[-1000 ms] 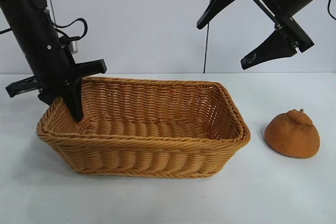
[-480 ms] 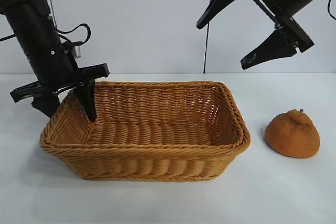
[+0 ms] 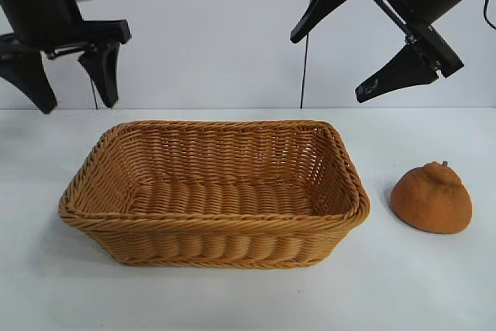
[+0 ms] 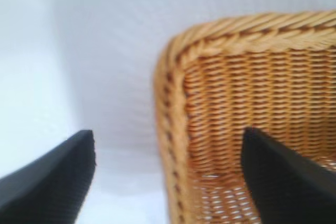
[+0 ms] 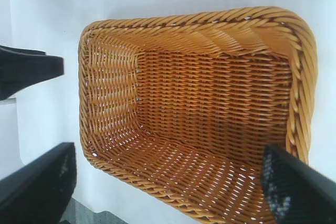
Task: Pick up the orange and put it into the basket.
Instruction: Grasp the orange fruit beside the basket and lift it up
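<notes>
The dull brownish-orange lumpy orange sits on the white table to the right of the basket. The golden-tan wicker basket stands in the middle of the table and is empty; it also shows in the left wrist view and the right wrist view. My left gripper is open and empty, raised above the basket's left end. My right gripper is open and empty, high above the basket's right end. The orange does not show in either wrist view.
The white table runs to a pale wall behind. A dark vertical cable hangs at the back. The left gripper's finger shows in the right wrist view beside the basket's far end.
My left gripper has let go of the basket's left rim and risen well above it. The basket, tilted one second ago, sits flat. The right arm and the orange have not moved.
</notes>
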You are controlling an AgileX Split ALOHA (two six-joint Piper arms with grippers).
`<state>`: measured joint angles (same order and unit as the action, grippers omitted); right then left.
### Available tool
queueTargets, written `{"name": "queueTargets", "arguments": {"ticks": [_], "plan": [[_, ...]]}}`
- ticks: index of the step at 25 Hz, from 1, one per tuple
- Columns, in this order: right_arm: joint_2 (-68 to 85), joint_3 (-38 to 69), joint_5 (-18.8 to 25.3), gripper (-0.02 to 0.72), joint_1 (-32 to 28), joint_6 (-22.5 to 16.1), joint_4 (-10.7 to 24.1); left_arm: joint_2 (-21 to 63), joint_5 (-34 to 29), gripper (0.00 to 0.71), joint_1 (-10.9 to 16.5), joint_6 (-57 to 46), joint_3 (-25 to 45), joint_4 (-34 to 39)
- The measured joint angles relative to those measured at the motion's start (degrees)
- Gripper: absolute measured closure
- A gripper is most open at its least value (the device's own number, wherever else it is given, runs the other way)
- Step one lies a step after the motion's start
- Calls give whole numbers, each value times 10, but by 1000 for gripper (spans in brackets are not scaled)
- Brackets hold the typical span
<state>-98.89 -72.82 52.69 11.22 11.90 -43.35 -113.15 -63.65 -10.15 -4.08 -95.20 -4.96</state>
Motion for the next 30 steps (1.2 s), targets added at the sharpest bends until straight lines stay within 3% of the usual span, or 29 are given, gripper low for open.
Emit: {"name": "queueTargets", "arguments": {"ticks": [8,15,21,30], "plan": [[0,0,0,51,0,0,6,7,-57,161,88,17,-13,56],[0,0,1,51,0,0,6,64,-57,161,93,25,24,50],[0,0,1,51,0,0,6,204,-58,161,93,33,165,50],[0,0,2,51,0,0,6,489,-52,161,93,38,416,53]]}}
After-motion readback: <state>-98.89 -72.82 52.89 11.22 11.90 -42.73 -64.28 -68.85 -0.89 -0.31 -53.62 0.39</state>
